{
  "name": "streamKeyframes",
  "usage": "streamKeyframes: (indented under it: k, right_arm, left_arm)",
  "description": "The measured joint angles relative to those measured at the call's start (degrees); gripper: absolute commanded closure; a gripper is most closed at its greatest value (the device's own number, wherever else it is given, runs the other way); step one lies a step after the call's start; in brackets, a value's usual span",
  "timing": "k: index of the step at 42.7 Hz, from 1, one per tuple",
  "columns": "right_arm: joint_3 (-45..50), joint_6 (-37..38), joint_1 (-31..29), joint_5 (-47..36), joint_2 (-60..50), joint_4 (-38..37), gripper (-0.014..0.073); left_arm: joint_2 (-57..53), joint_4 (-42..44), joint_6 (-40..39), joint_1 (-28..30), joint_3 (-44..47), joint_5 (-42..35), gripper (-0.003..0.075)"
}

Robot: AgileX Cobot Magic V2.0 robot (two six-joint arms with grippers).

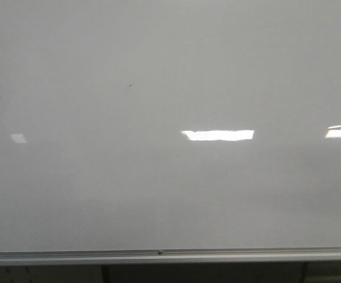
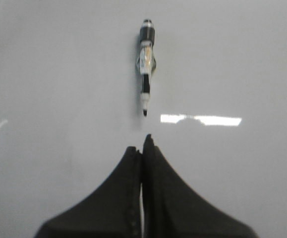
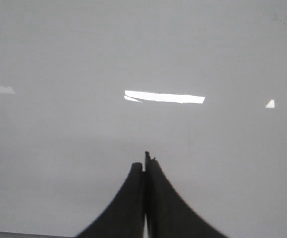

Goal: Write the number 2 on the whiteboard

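Front view: board [image 1: 170, 177] fills nearly the whole frame, silver rail along the bottom edge. No 2 on it anywhere. Only a tiny dark speck [image 1: 130, 85] upper left of centre, plus glare patches [image 1: 218, 135] at mid-height. No arms in this view.

Left wrist view: left gripper [image 2: 143, 144] at bottom centre, fingers pressed together, nothing between them. Marker [image 2: 146, 67] sits upper centre of the frame against the pale surface, cap end toward the top, dark tip pointing down toward the gripper, a clear gap between tip and fingertips. Looks like it's clipped or stuck to the surface by a small holder at mid-body; can't tell which.

Right wrist view: right gripper [image 3: 145, 158] at bottom centre, also closed on nothing. Only bare pale surface and glare ahead of it. Small label at lower right corner, too small to read.

Step in hand, my read: very start, pre-pickup. No stroke made, marker not held, so writing is all still to do.

Next move calls for: left gripper to part its fingers, close in on the marker, clamp round the barrel w/ tip left free. Grip needs to be firm and square, since the barrel is thin and round and could twist. Cap state unclear; tip looks exposed.
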Motion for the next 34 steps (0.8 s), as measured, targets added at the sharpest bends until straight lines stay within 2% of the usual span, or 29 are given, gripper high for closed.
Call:
streamKeyframes:
  k: [5, 9, 14, 18, 23, 27, 31, 34]
  right_arm:
    - [-5.7, 0.0, 0.0, 2.5, 0.0, 0.8, 0.0656]
    - [-11.5, 0.0, 0.0, 6.4, 0.3, 1.8, 0.0656]
    - [-19.6, 0.9, 0.0, 11.3, 4.1, 3.0, 0.0656]
    - [-25.1, 1.1, 0.0, 14.4, 9.8, 3.6, 0.0655]
    - [-29.8, 1.2, 0.0, 15.9, 17.3, 4.0, 0.0655]
    - [-31.5, 1.3, 0.0, 16.2, 20.9, 4.1, 0.0648]
    - [-31.8, 1.3, 0.0, 16.2, 22.4, 4.2, 0.058]
    - [-31.8, 1.4, 0.0, 16.3, 22.7, 4.2, 0.0468]
  left_arm:
    - [0.0, 0.0, 0.0, 0.0, -0.2, -5.9, 0.0739]
    - [0.0, 0.0, 0.0, 0.0, -2.4, -5.0, 0.0739]
    - [1.1, 0.2, 0.0, 0.0, -8.9, 0.4, 0.0739]
    - [5.4, 1.9, 0.0, 0.0, -15.5, 7.8, 0.0739]
    - [12.7, 4.8, 0.0, 0.0, -22.0, 16.7, 0.074]
    - [17.9, 5.7, 0.0, 0.0, -24.6, 19.3, 0.0738]
    - [20.9, 6.7, 0.0, 0.0, -25.9, 19.9, 0.0706]
    - [21.6, 7.1, 0.0, 0.0, -26.2, 19.9, 0.0596]
